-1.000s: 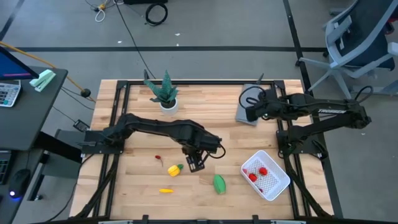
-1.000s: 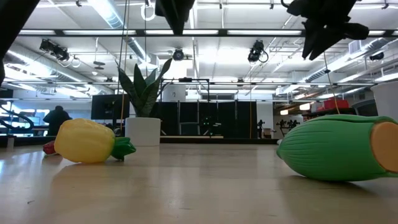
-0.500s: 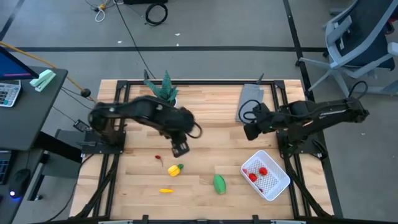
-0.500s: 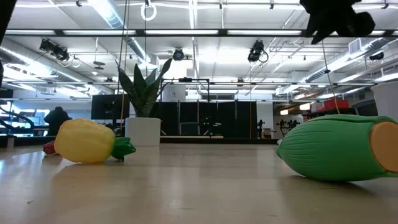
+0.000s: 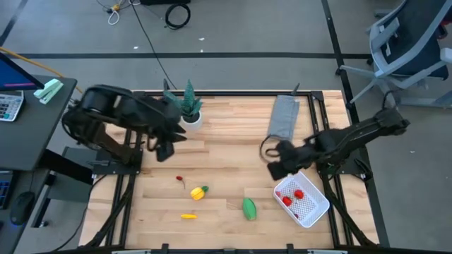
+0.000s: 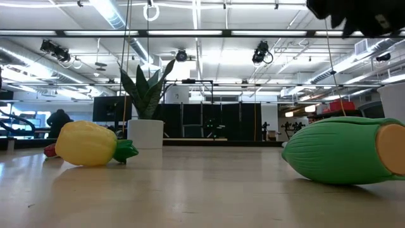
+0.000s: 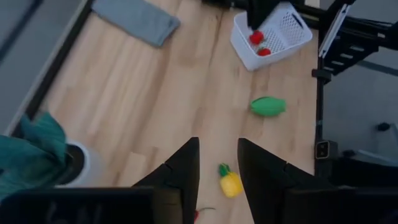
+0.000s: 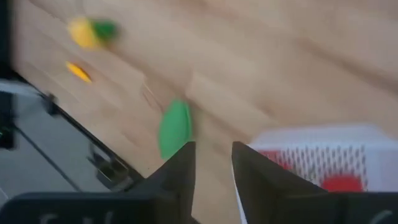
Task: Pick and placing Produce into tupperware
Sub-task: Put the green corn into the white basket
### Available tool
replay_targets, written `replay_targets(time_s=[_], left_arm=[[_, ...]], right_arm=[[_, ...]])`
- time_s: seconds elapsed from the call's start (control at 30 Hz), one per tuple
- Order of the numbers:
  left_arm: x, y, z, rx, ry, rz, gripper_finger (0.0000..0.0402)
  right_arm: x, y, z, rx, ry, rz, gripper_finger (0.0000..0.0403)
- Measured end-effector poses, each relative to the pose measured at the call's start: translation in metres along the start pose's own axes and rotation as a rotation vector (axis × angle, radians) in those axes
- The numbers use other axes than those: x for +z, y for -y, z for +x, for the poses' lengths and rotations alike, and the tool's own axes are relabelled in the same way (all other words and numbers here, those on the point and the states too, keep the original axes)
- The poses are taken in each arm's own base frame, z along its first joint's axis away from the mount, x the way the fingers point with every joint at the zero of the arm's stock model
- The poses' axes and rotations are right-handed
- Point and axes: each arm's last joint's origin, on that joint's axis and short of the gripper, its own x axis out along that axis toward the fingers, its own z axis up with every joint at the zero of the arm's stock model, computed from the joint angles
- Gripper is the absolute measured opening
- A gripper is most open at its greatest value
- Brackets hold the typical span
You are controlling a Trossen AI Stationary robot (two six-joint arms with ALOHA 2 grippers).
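Observation:
The white tupperware [image 5: 311, 209] sits by the table's near right and holds two larger red pieces [image 5: 291, 197] and two small reddish ones. On the bare wood lie the green oblong [image 5: 248, 208], the yellow piece with a green end [image 5: 199, 192], the thin yellow-orange piece [image 5: 188, 216] and a tiny red piece [image 5: 179, 179]. My left gripper [image 5: 164, 150] hangs open over the table's left part, far from the produce; its wrist view looks down on the yellow piece [image 7: 230, 182]. My right gripper [image 5: 274, 171] is open, just off the tupperware's far left corner, with the green oblong [image 8: 175, 127] ahead of it.
A potted plant [image 5: 189, 107] stands at the far edge near the left arm. A folded grey cloth [image 5: 285, 116] lies far right. In the low view the yellow piece [image 6: 95, 144] and green oblong [image 6: 342, 150] rest on the wood, with bare wood between them.
My left arm has drawn back from above the produce in the table's middle toward the far left, rising. My right arm has swung from over the grey cloth toward the near edge, arriving beside the tupperware. No produce has moved.

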Motion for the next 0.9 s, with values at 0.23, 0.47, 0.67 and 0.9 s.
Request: replay_targets(time_s=[0.23,0.47,0.67,0.9], left_arm=[[-0.006,-0.008,-0.02,0.022,0.06,0.037,0.0112],[-0.008,-0.01,-0.025,0.019,0.071,0.076,0.011],[-0.007,-0.01,-0.025,0.02,0.069,0.101,0.011],[-0.007,-0.009,-0.024,0.021,0.068,0.104,0.0111]], right_arm=[[-0.014,-0.018,0.066,-0.109,-0.256,-0.001,0.015],[-0.016,-0.035,0.107,-0.033,-0.368,0.005,0.0182],[-0.013,-0.042,0.108,0.046,-0.333,-0.002,0.0188],[-0.009,-0.045,0.083,0.128,-0.207,-0.045,0.0188]])
